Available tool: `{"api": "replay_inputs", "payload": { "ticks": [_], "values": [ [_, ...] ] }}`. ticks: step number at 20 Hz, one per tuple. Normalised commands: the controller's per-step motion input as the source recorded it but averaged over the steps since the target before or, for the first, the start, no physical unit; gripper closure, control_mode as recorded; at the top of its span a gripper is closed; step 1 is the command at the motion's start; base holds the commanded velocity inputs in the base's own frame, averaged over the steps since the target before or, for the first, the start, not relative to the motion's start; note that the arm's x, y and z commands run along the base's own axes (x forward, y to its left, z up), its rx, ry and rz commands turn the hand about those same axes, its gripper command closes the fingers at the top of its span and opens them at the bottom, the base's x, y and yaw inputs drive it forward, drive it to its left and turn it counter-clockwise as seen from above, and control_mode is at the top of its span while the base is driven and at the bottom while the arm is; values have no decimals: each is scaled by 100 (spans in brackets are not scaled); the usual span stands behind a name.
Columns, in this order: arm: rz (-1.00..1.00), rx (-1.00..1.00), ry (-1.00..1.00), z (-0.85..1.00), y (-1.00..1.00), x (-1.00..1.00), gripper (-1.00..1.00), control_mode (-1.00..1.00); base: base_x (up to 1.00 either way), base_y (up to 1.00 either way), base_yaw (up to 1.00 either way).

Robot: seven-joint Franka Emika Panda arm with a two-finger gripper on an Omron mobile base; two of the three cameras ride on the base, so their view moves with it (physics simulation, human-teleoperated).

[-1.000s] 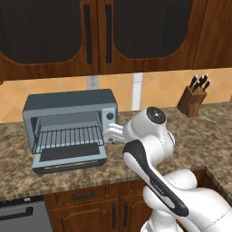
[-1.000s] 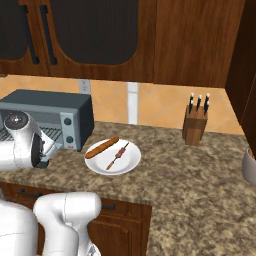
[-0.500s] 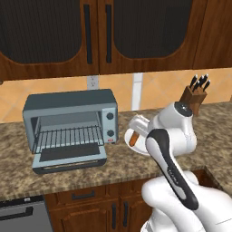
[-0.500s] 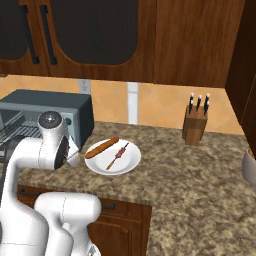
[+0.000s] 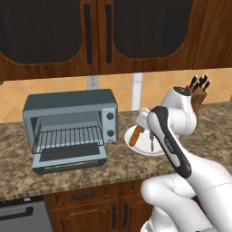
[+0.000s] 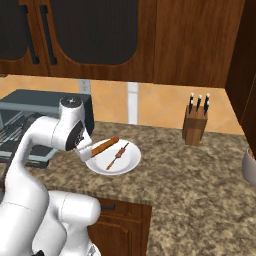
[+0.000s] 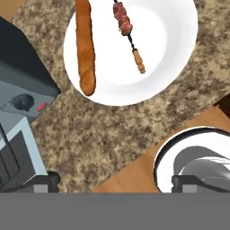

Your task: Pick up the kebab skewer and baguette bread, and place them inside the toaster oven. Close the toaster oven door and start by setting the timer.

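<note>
The pincer [image 7: 115,182] has swung over the smooth orange-brown baguette bread [image 7: 84,45].

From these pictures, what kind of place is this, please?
A home kitchen, rendered, it seems: dark wood cabinets over a granite counter, a toaster oven with its door down, a knife block, and a plate holding a baguette and skewer.

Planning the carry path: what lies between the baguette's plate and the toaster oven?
Bare granite counter only, in the hand view, between the white plate holding the baguette and the toaster oven.
</note>
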Motion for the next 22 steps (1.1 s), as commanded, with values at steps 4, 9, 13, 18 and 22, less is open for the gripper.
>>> {"api": "replay_inputs", "payload": {
  "ticks": [4, 9, 13, 18, 22],
  "values": [
    [0, 0, 11, 0, -18, 56, -100, -100, 0, 0, 0],
    [0, 0, 13, -6, -15, 59, -100, -100, 0, 0, 0],
    [0, 0, 6, -31, -11, 42, -100, -100, 0, 0, 0],
    [0, 0, 0, -60, 0, 31, -100, -100, 0, 0, 0],
    [0, -1, -3, -59, 0, 41, -100, -100, 0, 0, 0]
  ]
}}
